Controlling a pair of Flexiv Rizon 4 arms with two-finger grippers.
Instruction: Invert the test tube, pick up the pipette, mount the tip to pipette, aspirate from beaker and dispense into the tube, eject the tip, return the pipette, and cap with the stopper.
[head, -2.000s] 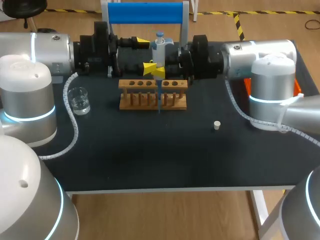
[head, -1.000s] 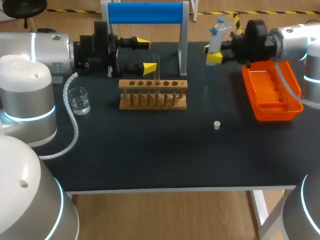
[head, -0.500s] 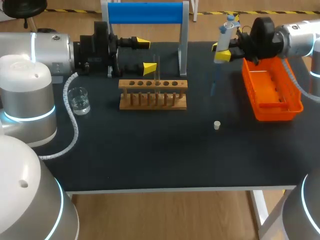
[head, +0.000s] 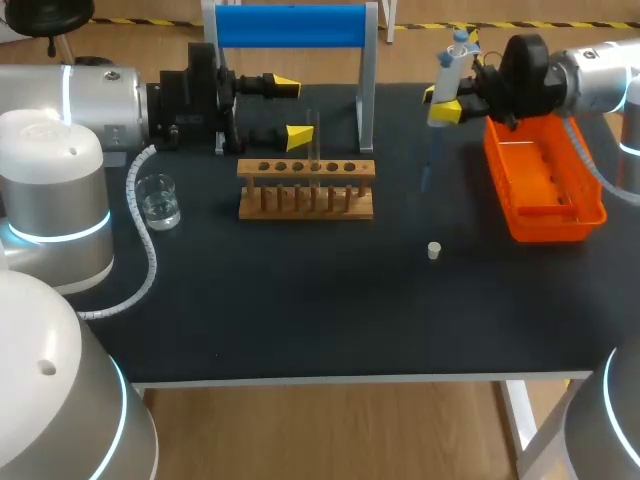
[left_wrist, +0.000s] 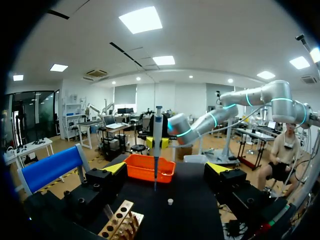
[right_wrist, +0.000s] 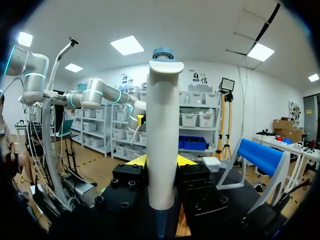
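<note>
My right gripper (head: 437, 102) is shut on a white pipette (head: 450, 72) with a blue cap. It holds the pipette upright above the table, just left of the orange tray (head: 590, 212). A thin tip (head: 428, 172) hangs from the pipette's lower end. In the right wrist view the pipette (right_wrist: 162, 150) stands between that gripper's (right_wrist: 161, 161) yellow tips. My left gripper (head: 292, 111) stands open behind the wooden rack (head: 306, 190), with nothing between its fingers. A clear test tube (head: 313, 148) stands upright in the rack. The beaker (head: 158, 200) is at the left, and the white stopper (head: 434, 250) lies right of the rack.
A stand with a blue top bar (head: 290, 25) rises at the table's far edge behind the rack. In the left wrist view the orange tray (left_wrist: 150, 169) and the stopper (left_wrist: 170, 201) lie ahead of the open left gripper (left_wrist: 166, 167).
The right arm carried the pipette from over the rack to the right, beside the orange tray, and has held still for the last half second. The left arm has not moved.
</note>
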